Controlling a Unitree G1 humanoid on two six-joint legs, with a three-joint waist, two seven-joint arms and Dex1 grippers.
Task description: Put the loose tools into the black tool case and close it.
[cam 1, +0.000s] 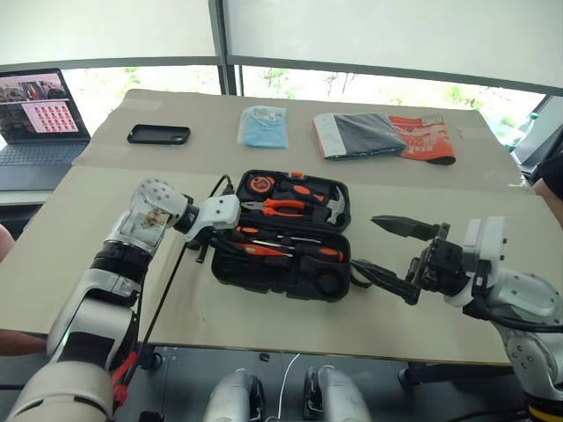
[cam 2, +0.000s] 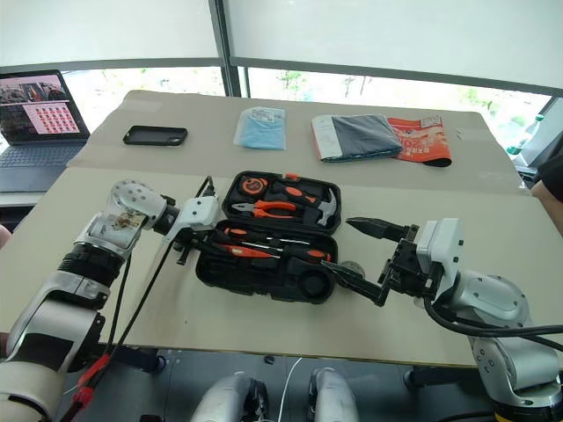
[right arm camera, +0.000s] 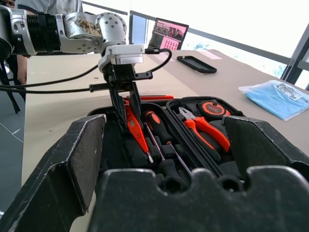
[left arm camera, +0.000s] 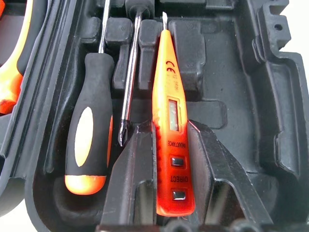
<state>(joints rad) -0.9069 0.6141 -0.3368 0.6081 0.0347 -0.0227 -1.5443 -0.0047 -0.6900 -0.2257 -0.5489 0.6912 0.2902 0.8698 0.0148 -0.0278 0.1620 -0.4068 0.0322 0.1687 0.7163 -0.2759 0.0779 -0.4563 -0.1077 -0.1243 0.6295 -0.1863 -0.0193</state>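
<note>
My left gripper [right arm camera: 129, 104] pinches the slim orange voltage tester [left arm camera: 170, 116] by its handle end, tip lowered into the near half of the black tool case [cam 1: 264, 272], which lies open flat on the table [cam 1: 79, 246]. My right gripper [cam 1: 387, 255] stands fully spread and empty just beside the case's right end.

Risks, as I judge them:
- The slim orange voltage tester lies tilted across the moulded ribs, not seated. Released here, it may ride proud and block the lid.
- Its tip sits close beside the shaft of one black-and-orange-handled screwdriver [left arm camera: 89, 140]; a sideways push may lift that tool from its slot.
- My lower right finger is near the case's corner and may shove the case.

Room: the far half holds the pliers [cam 1: 277, 207], hammer [cam 1: 332, 204] and tape measure [cam 1: 260, 185]. The table is open left of the case and in front of it, up to the near edge. The phone [cam 1: 158, 134] lies well apart.
</note>
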